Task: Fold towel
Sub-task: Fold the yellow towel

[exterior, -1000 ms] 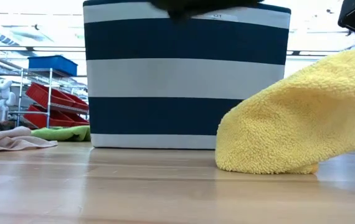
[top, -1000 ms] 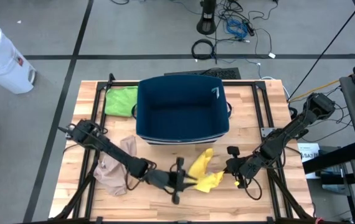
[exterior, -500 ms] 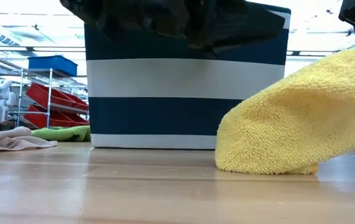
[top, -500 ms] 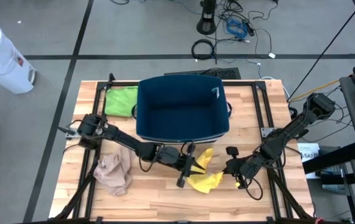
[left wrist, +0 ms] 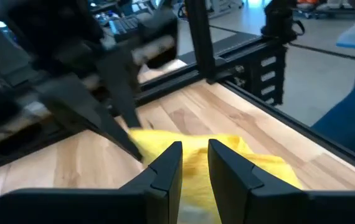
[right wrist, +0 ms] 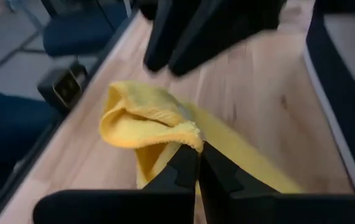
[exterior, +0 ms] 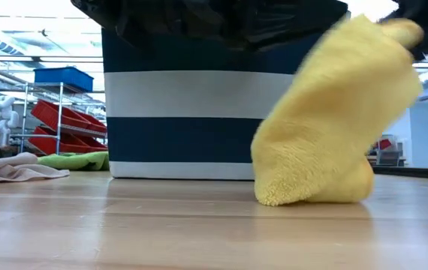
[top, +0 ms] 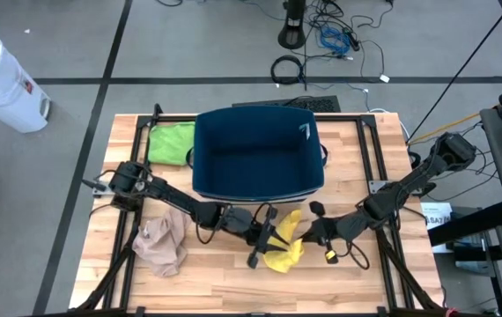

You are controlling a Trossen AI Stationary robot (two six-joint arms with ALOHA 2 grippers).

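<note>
1. Just in front of the blue-and-white striped bin [top: 258, 157], the yellow towel [top: 284, 245] hangs from the right tool, only its lower end down at the tabletop [top: 383, 158].
2. At the towel's side away from the tan cloth [top: 161, 243], the right tool [top: 308, 231] is clenched on a raised fold of the towel — its wrist view shows the cloth pinched between the dark fingers.
3. On the towel's other side, the left tool [top: 264, 239] sits against the towel with its fingers a little apart; whether any cloth is caught between them I cannot tell.
4. My reading: the fold is still to come, with the right arm holding the towel up. The next move calls for closing the left tool on the raised towel.
5. Hard to make out — the towel's corners are buried in the bunch, and the low view blurs its lifted part, so where each corner is stays unclear.
</note>
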